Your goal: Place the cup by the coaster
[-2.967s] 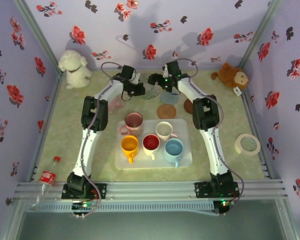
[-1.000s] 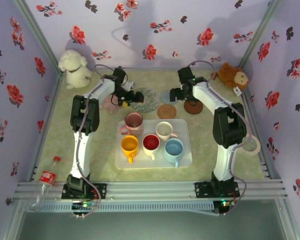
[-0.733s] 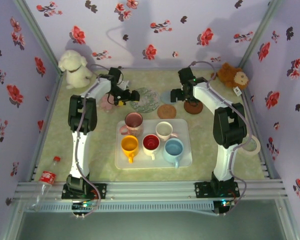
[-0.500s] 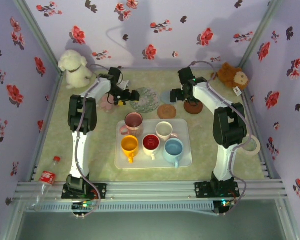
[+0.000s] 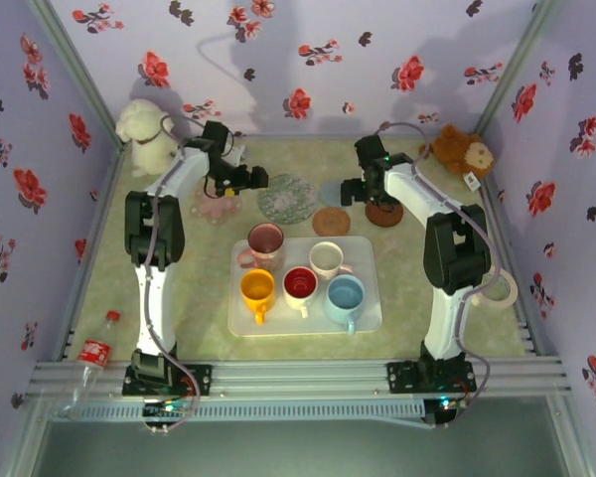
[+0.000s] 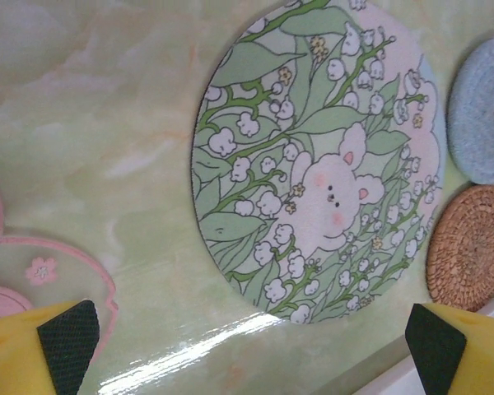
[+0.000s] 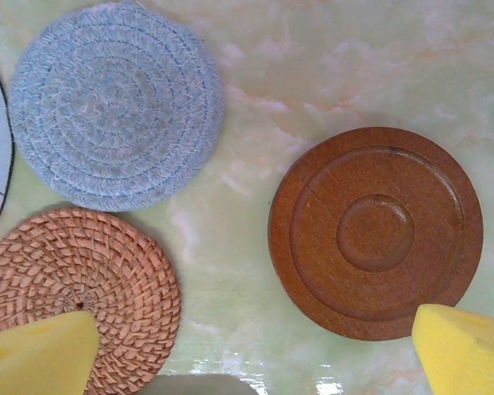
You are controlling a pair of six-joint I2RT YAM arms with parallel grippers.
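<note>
Several cups stand on the white tray [image 5: 368, 316]: a pink one [image 5: 266, 241], a cream one [image 5: 326, 259], a yellow one [image 5: 257, 288], a red one [image 5: 300, 283] and a blue one [image 5: 345, 295]. Behind the tray lie coasters: a floral one [image 5: 286, 198] [image 6: 313, 156], a blue woven one [image 7: 115, 107], a rattan one [image 5: 331, 221] [image 7: 82, 296] and a brown wooden one [image 5: 384, 212] [image 7: 377, 233]. My left gripper [image 5: 256, 181] [image 6: 247, 354] hovers open just left of the floral coaster. My right gripper [image 5: 346, 192] [image 7: 251, 354] hangs open between the rattan and wooden coasters. Both are empty.
A pink coaster [image 5: 217, 207] [image 6: 33, 263] lies under the left arm. A white plush toy [image 5: 147, 137] sits at the back left, a brown one [image 5: 464, 152] at the back right. A tape roll [image 5: 492, 286] lies at the right, a bottle [image 5: 94, 353] at the front left.
The left gripper has drawn back and to the left, off the floral coaster. The right gripper has moved to the right and up over the coasters. The left one has opened; the right one stays open.
</note>
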